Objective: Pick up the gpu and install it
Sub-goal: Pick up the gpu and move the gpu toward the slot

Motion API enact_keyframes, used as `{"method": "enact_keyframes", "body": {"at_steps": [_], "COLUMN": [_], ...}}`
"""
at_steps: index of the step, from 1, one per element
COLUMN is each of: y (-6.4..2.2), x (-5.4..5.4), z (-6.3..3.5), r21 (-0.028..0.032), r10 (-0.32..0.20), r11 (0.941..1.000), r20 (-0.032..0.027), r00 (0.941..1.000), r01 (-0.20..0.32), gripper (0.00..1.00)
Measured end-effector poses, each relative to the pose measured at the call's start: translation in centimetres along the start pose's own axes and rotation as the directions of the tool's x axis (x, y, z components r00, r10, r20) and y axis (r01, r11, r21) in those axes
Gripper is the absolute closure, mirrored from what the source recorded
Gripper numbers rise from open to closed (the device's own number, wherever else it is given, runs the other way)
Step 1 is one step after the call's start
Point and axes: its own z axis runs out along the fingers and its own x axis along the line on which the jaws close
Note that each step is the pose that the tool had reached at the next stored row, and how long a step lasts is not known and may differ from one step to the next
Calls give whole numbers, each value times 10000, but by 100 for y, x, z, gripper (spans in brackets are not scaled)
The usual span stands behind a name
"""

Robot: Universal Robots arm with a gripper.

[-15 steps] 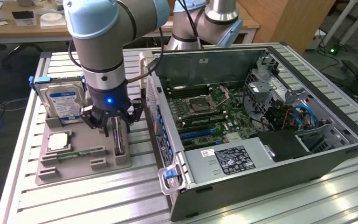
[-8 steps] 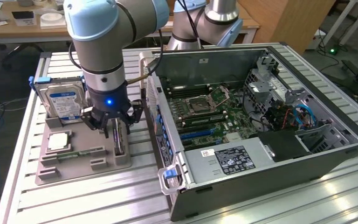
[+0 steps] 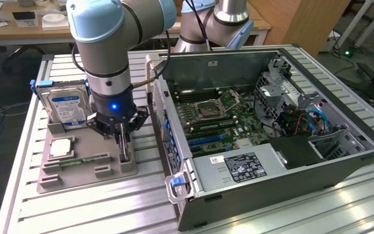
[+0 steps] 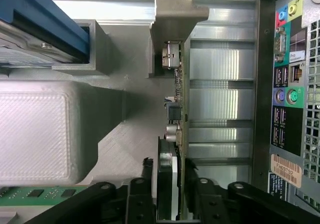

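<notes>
Slatted metal table (image 3: pixel 76 209) carries a grey holder tray (image 3: pixel 83 179) with 1 hard drive (image 3: pixel 66 109), 1 memory stick (image 3: pixel 83 160) and the gpu (image 4: pixel 173 112), on edge in its slot, long axis parallel to the computer case (image 3: pixel 271 192). The gripper (image 4: pixel 169 169) straddles it, jaws partly open.

1 gpu (image 4: pixel 175 112); 1 hard drive (image 3: pixel 66 108); 1 RAM stick (image 3: pixel 83 160); 1 PC case (image 3: pixel 271 195)

The gpu (image 3: pixel 124 152) stands on edge in the grey holder (image 3: pixel 83 170).
</notes>
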Motion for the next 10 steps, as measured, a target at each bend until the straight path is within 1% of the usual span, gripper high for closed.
{"method": "enact_keyframes", "body": {"at_steps": [1, 2, 3, 10], "y": [0, 0, 0, 0], "x": [0, 0, 0, 0], "z": [0, 0, 0, 0], "r21": [2, 1, 1, 6], "r10": [1, 0, 0, -1], "r11": [10000, 10000, 10000, 10000], "r20": [1, 1, 0, 0], "r00": [10000, 10000, 10000, 10000], "r01": [-1, 0, 0, 1], "gripper": [66, 66, 72, 72]}}
